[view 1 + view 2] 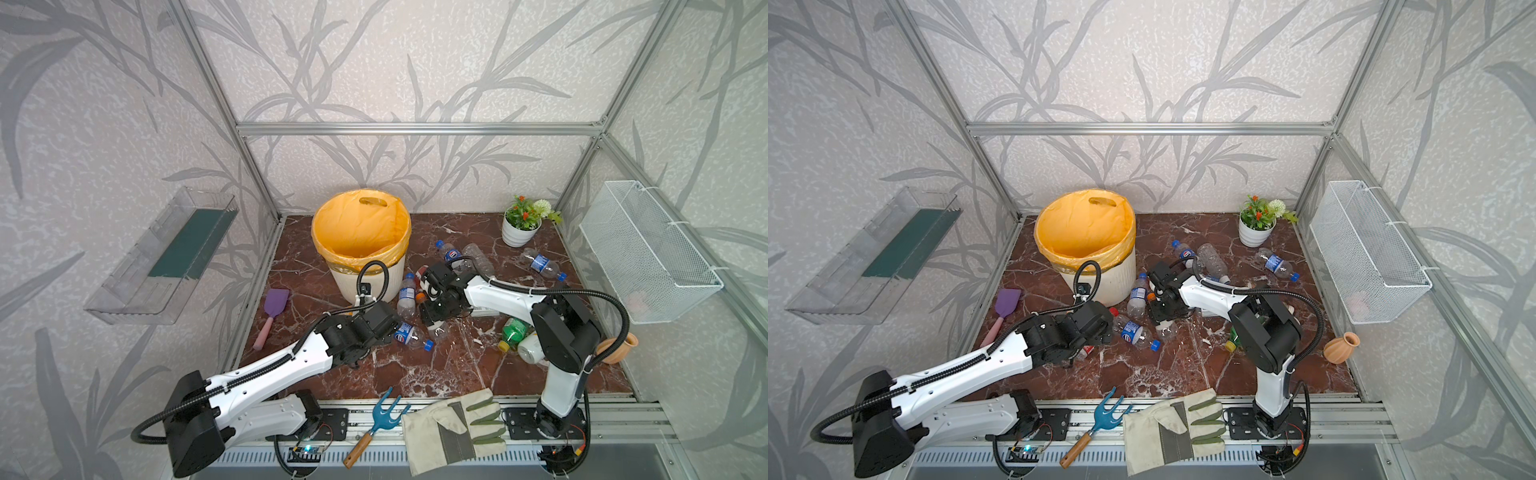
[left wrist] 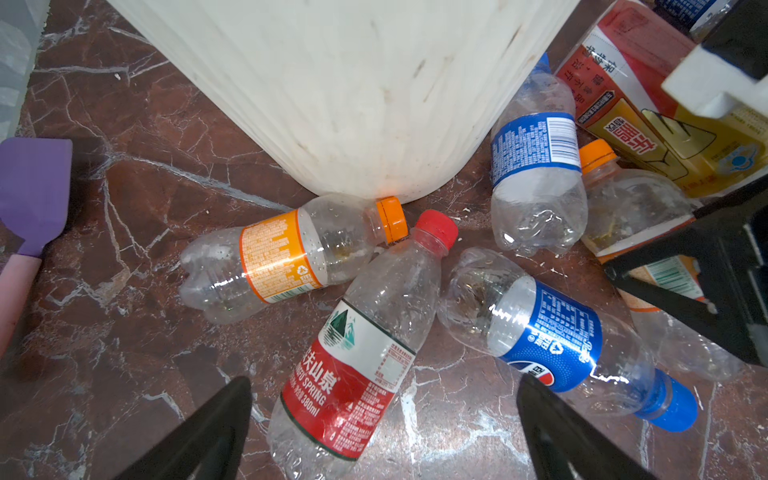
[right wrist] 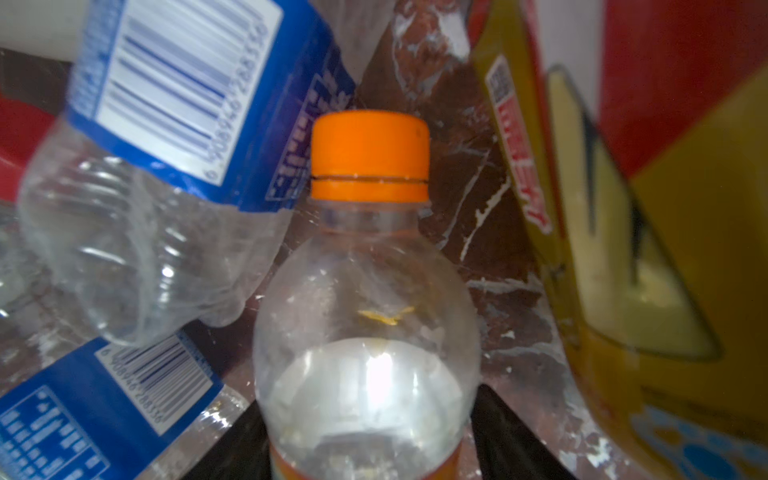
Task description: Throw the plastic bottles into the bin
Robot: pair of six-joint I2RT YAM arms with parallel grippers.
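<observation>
- Empty-looking clear bottles [image 1: 409, 334] lie scattered on the marble tabletop [image 1: 415, 374]. Most cluster at the foot of the bin [image 1: 345, 286], and a few lie well apart toward the far right.
- My right pincer [image 3: 370, 415] is low in that cluster, one black finger on either side of the orange-cap bottle [image 3: 368, 291] and close against its body. I cannot tell whether it grips yet.
- My left pincer [image 2: 384, 382] hangs spread wide and empty above the red-label bottle [image 2: 357, 361].
- My judgement on handling: the bottles seem empty, so very light. Their thin walls would dent under a squeeze, and being smooth and round they may roll or squirt out.
- The best hold looks to be across the body at the label, or at the stiffer shoulder under the cap.
- The orange-cap bottle lies just beside a blue-label bottle [image 3: 166, 166] and a red and yellow carton [image 3: 665, 249], so lifting it may nudge both.
- In both top views my right arm covers the orange-cap bottle. The right wrist view is blurred and cuts off the bottle's lower half.
- The bin's bottom is out of sight behind its orange bag [image 1: 357, 228], so I cannot tell what it holds.
</observation>
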